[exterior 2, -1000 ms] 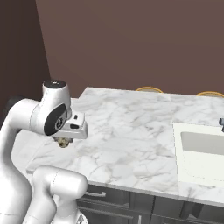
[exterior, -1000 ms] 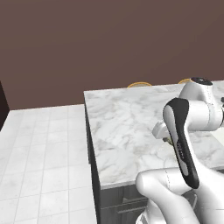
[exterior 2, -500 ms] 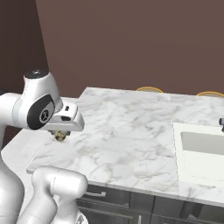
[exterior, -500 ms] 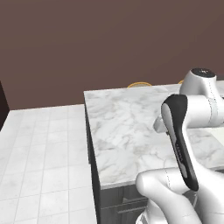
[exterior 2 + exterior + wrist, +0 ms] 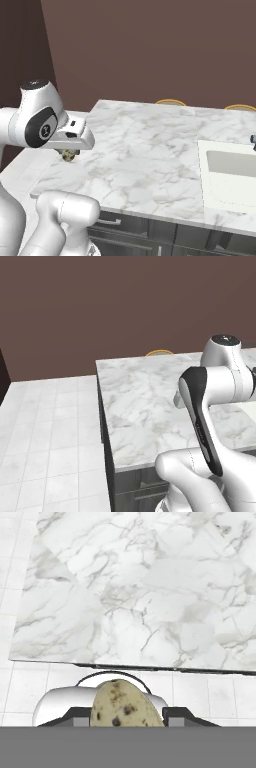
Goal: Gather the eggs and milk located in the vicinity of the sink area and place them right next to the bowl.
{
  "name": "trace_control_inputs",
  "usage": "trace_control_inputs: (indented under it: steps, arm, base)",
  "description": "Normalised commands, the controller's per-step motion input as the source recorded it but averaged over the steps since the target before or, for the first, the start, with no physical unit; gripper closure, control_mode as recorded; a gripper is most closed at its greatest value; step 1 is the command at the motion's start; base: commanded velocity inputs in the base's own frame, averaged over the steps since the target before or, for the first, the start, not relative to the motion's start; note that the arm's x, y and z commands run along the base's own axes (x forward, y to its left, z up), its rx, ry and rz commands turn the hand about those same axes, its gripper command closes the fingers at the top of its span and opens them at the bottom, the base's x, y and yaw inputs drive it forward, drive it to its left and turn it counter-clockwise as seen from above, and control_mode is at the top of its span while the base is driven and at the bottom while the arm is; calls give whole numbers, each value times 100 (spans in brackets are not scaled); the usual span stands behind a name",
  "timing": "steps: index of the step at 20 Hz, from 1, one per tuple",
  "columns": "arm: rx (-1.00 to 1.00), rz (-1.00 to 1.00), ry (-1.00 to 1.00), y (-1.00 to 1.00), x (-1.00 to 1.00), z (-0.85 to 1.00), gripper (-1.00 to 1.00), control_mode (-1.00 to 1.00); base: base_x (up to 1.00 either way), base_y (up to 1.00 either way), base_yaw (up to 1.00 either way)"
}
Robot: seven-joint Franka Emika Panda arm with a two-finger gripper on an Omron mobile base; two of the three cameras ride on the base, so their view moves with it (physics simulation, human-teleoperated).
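The egg [image 5: 125, 704], a tan lump with dark speckles, sits between my gripper's [image 5: 126, 718] two dark fingers [image 5: 76, 717], which are shut on it. From the right base view the egg [image 5: 68, 155] hangs under my white hand, a little above the left edge of the marble counter [image 5: 145, 150]. My gripper [image 5: 68, 153] is far left of the off-white sink [image 5: 212, 172]. A small dark thing [image 5: 253, 142] behind the sink is cut off by the frame edge; I cannot tell whether it is the milk. The bowl is out of view.
Marble counter [image 5: 145, 401] with dark cabinet fronts [image 5: 150, 232] below. White tiled floor [image 5: 45, 431] lies left of it. Yellow rounded seat tops [image 5: 170, 102] peek over the far counter edge. A brown wall [image 5: 100, 306] stands behind.
My hand, still holding the egg, has shifted a little left toward the counter's left edge, and the upper arm has swung. The counter and sink have stayed put.
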Motion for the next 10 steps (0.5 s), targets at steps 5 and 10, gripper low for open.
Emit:
trace_control_inputs:
  steps: [5,10]
  arm:
    - [0,0,0,0,0,0,100,-100]
    - [0,0,0,0,0,0,100,-100]
  base:
    - [0,0,0]
    - [0,0,0]
